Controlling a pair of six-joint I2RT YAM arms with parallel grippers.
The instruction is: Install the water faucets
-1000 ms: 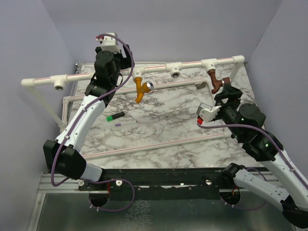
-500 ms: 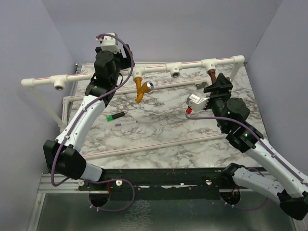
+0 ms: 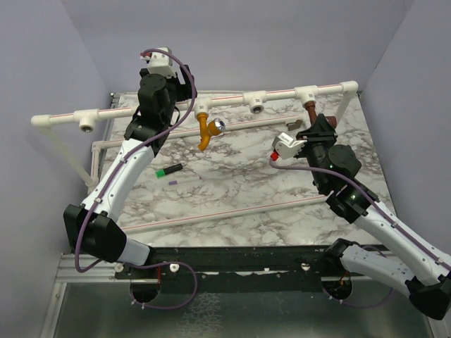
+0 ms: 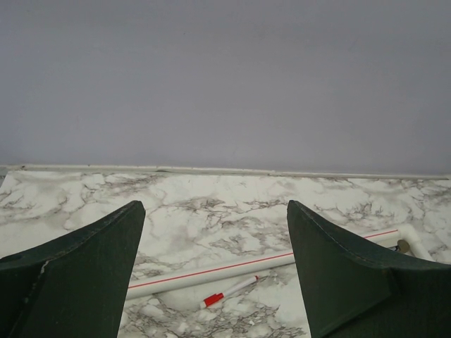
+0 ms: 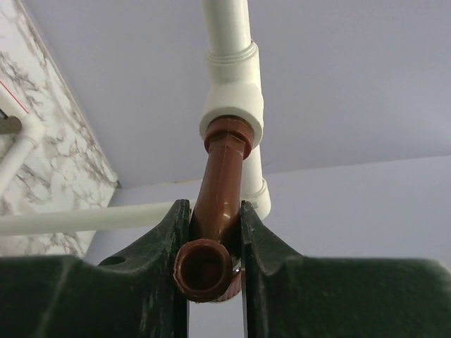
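Fingers [image 5: 158, 267] of the right gripper [image 5: 213, 211] are closed on the brown faucet [image 5: 224, 172], one pad against each side of its body. Its spout opening faces the wrist camera, and its upper end sits in a white T-fitting [image 5: 231, 98] on the far pipe rail [image 3: 278, 94]. From above, this faucet [image 3: 311, 109] hangs at the far right of the table [image 3: 239, 186], with the right gripper [image 3: 318, 127] just below the fitting.

Left gripper [image 4: 215, 205]: fingers spread wide, nothing between them, raised over the far left of the table. The orange faucet [image 3: 205, 132], with silver knob [image 3: 219, 127], hangs from another fitting [image 3: 202, 107] near the rail's middle, untouched by either gripper. A green marker [image 3: 168, 170] lies on the table's left half.
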